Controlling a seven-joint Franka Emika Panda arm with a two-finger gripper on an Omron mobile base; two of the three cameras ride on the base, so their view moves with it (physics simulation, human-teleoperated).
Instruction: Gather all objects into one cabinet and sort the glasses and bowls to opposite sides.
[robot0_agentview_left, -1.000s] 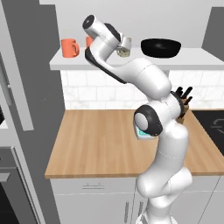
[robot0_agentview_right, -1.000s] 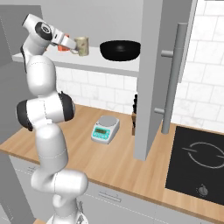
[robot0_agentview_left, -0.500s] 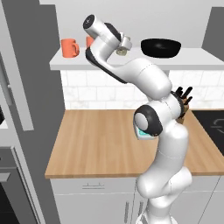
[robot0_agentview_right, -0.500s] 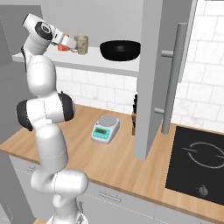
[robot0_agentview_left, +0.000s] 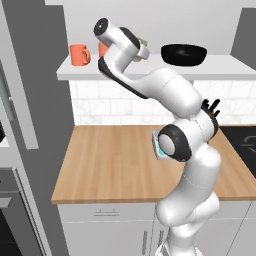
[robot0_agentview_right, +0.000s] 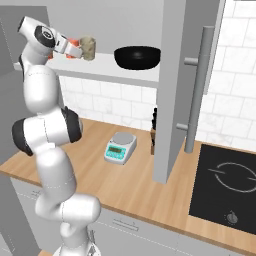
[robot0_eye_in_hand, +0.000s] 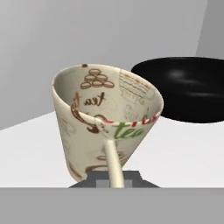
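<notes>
Upper left of left base view: orange handled cup upright on white cabinet shelf, second orange cup just beside, partly behind arm. Frame centre-top: hand clenched on beige printed tumbler, tumbler tilted in hand view, low over shelf. Right of it: black bowl on shelf, apart from tumbler. Lower down, right base view: kitchen scale on wooden worktop.

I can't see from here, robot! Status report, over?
Gripper shut on beige tumbler, up at the cabinet shelf. Black bowl sits apart on the shelf. Nothing between them.
</notes>
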